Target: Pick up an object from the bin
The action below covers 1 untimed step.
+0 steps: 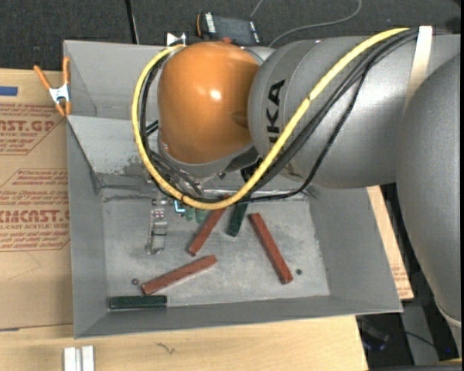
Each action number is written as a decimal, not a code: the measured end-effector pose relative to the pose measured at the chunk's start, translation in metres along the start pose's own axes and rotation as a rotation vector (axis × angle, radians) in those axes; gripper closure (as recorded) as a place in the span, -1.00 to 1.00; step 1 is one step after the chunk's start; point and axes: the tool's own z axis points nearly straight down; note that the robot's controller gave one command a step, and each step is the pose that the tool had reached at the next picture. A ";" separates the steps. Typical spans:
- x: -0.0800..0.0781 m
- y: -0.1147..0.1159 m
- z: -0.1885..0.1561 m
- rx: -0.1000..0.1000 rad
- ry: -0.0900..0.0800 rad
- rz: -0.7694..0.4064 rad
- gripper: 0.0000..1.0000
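Claw [158, 230] hangs low over the left-middle floor of the grey metal bin [83, 238], beneath the arm's orange cover [205, 103]; released or clenched, I cannot tell. Nearest thing is a short red-brown flat stick [205, 231], tilted, just right of the claw and beside a dark green stick [236, 219]. A longer red-brown stick [271, 247] lies further right, another red-brown strip [179, 275] nearer the front, and a dark bar [138, 302] at the front-left.
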 end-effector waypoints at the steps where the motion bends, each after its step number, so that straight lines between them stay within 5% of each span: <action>1: 0.027 -0.050 0.139 0.004 0.008 0.098 -1.00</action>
